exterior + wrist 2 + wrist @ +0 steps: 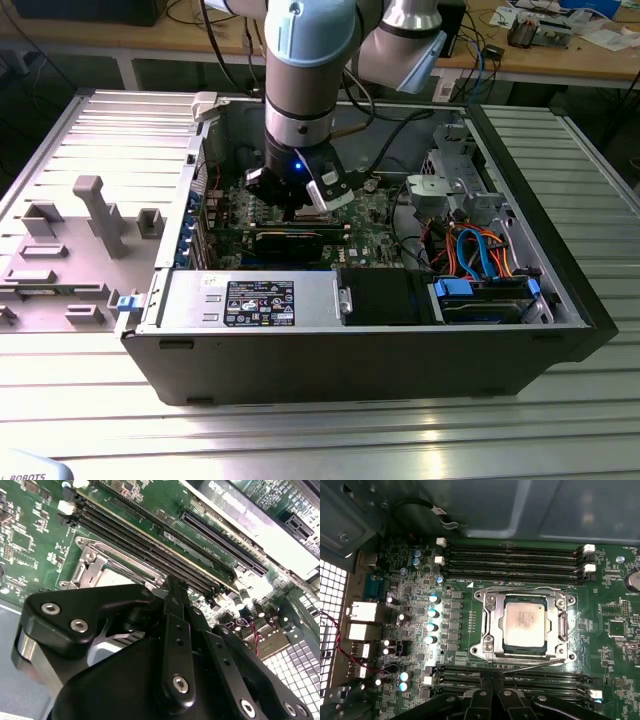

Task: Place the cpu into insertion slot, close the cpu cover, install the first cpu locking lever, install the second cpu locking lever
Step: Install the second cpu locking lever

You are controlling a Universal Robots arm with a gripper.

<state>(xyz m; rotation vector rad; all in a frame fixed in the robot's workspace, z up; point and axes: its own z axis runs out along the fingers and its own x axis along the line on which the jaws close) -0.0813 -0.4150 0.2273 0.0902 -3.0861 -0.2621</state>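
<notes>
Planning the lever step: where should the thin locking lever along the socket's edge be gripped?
Pinch the locking lever on its straight wire run, coming from above: it lies nearly flat between the cpu cover and the memory slots, so side access looks blocked.

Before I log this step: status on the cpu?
Gripper shut, empty, low beside the socket. Cpu seated in slot, cover closed over it. Thin lever along socket's near edge.

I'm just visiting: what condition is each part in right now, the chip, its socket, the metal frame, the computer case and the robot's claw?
cpu: seated in its socket.
insertion slot: filled.
cpu cover: closed flat around the chip.
computer case: open, on its side.
gripper: poised above the board beside the socket, holding nothing.
</notes>
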